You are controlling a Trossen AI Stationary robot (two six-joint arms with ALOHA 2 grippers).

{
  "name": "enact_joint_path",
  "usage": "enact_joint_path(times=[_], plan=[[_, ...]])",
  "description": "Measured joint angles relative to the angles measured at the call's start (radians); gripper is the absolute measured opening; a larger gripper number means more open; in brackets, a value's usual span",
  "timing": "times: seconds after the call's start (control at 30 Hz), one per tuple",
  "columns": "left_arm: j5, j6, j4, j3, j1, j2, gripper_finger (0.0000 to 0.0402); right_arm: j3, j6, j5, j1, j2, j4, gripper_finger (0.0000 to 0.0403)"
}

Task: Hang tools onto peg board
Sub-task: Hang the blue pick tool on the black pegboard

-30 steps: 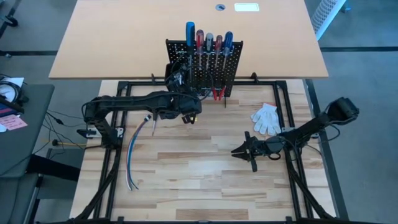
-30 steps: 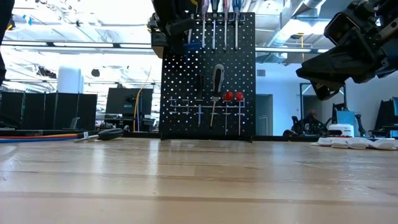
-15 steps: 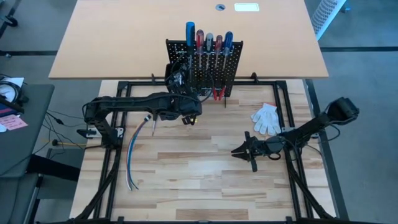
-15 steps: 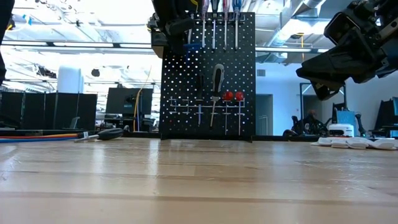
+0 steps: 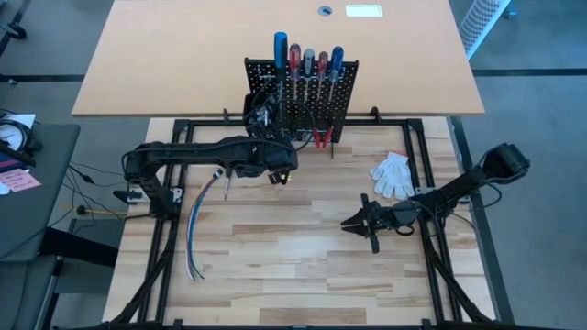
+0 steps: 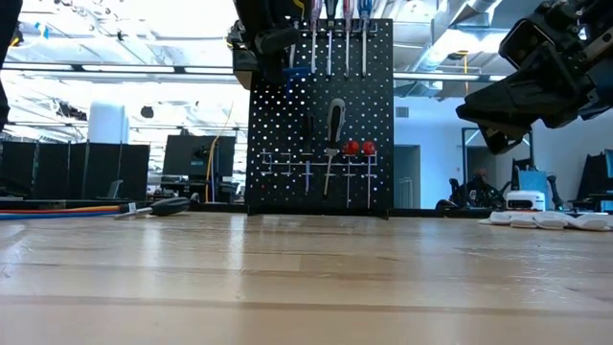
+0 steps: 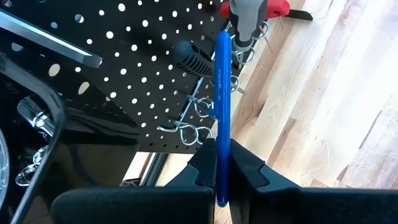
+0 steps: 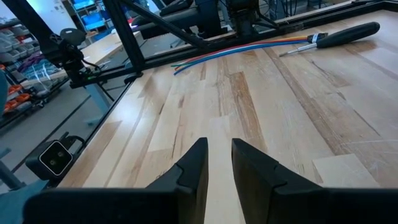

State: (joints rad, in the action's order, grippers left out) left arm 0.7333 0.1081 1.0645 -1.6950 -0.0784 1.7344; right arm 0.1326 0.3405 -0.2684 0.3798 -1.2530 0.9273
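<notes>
The left gripper point(image 7: 222, 171) clamps a blue tool point(image 7: 222, 99), its print unreadable, at the peg board point(image 7: 124, 81); right gripper point(image 8: 217, 163) slightly apart.

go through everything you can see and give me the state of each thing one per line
Left gripper: shut on a thin blue tool, at the peg board.
Thin blue tool: gripped, upright against the board's hooks.
Right gripper: slightly open, empty, above the table.
Peg board: upright, screwdrivers in its top rail.
Black-handled screwdriver: lying on the table.
White glove: lying flat.
Cables: loose on the table.
</notes>
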Motion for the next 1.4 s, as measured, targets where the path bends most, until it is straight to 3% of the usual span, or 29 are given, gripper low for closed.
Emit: enact_joint_path(times=[0.67, 1.4], plan=[[0.026, -0.014, -0.003, 0.002, -0.008, -0.031, 0.0004, 0.0, 0.0, 0.0, 0.0, 0.0, 0.0, 0.0079], [-0.186, -0.086, -0.074, 0.0, -0.129, -0.032, 0.0004, 0.0, 0.0, 0.0, 0.0, 0.0, 0.0, 0.0079]])
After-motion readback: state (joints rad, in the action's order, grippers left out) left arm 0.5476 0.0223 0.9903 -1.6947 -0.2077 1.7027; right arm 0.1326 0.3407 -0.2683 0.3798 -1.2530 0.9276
